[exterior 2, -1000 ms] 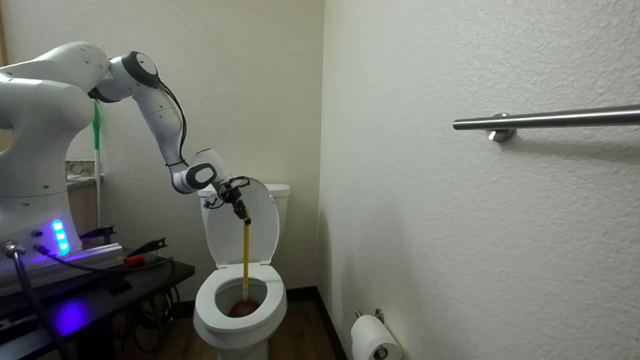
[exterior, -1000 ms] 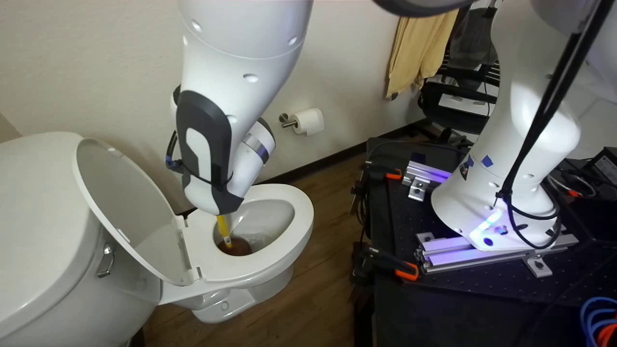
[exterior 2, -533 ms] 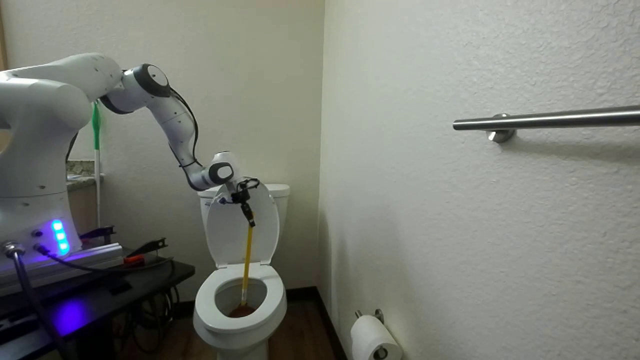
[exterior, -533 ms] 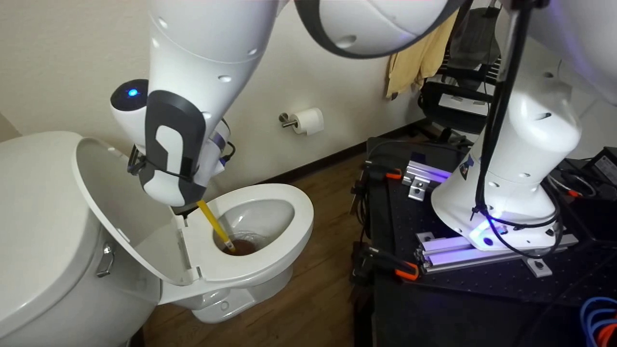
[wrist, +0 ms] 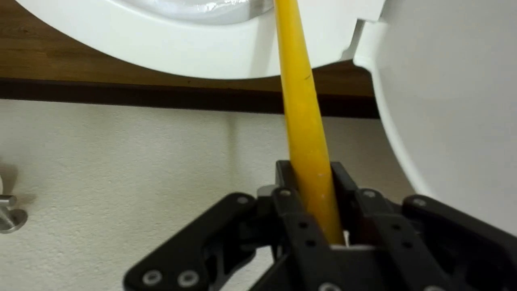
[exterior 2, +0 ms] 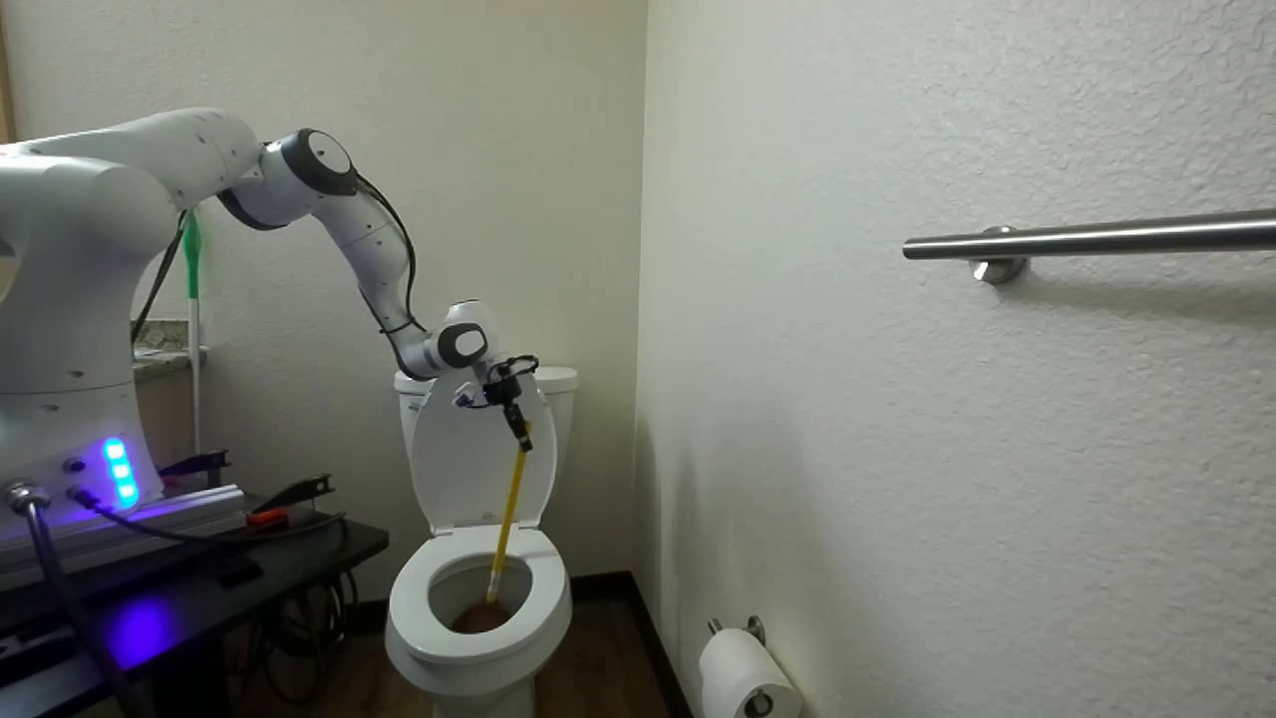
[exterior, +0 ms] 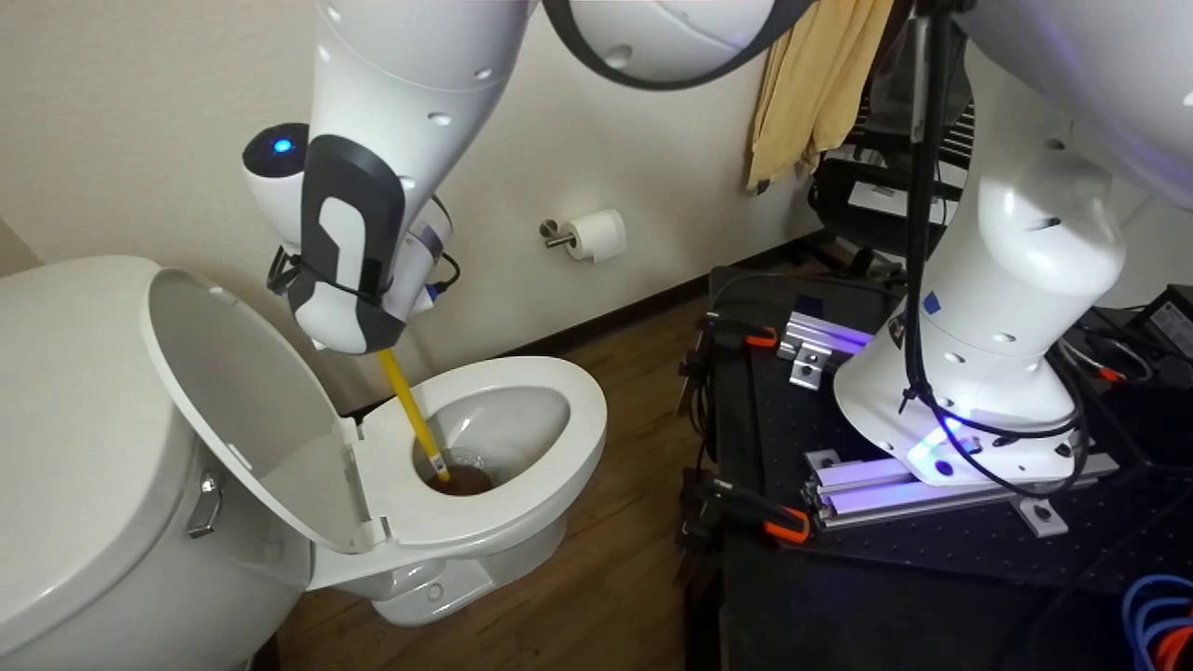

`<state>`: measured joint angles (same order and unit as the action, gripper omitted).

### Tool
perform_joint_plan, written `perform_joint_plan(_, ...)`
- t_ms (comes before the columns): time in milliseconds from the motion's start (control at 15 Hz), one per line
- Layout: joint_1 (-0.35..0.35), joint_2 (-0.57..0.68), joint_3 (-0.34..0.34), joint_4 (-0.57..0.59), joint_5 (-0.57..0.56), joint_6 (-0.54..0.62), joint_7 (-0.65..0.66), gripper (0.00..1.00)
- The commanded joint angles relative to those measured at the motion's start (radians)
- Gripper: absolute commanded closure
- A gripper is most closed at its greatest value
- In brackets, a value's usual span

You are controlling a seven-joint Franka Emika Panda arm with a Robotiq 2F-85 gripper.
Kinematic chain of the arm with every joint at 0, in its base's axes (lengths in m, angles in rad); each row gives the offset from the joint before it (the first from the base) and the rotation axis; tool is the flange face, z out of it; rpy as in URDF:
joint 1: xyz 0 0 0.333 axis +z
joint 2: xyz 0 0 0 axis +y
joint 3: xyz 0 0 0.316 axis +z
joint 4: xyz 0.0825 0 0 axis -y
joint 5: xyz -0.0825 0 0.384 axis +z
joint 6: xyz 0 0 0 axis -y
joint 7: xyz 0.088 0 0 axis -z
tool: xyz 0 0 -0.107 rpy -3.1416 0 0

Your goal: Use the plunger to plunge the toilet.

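The plunger's yellow handle (wrist: 301,101) runs between the black fingers of my gripper (wrist: 313,174), which is shut on its upper part. In an exterior view the handle (exterior 2: 510,509) leans, its top tilted to the right. The reddish-brown cup (exterior: 466,480) sits low inside the bowl of the white toilet (exterior: 580,433); its lower edge is hidden. My gripper (exterior 2: 523,436) hangs above the rear of the seat, in front of the raised lid (exterior 2: 478,479). In the wrist view the cup is out of frame, and the lid (wrist: 452,93) stands close on the right.
A wall runs along the toilet's side, with a toilet paper roll (exterior: 596,233) on a holder. The rounded tank (exterior: 75,419) is behind the lid. A black table (exterior: 774,596) carries the robot's base. A towel bar (exterior 2: 1097,237) juts from the wall.
My gripper has shifted right in an exterior view, tilting the handle from nearly upright to leaning. Over the last half second the wrist has risen slightly. The cup stays in the bowl.
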<state>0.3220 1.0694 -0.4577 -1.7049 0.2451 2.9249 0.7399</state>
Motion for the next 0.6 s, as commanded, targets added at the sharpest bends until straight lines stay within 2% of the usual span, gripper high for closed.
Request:
perform_joint_plan(0,-0.020,-0.132,0.006,-0.200,0.032,0.183,0.038,0.94)
perform_joint_plan(333,0.022,-0.227,-0.052,-0.387,0.132,0.358,0.023,0.94)
perform_joint_plan(533,0.055,-0.285,-0.094,-0.480,0.205,0.405,-0.003,0.94)
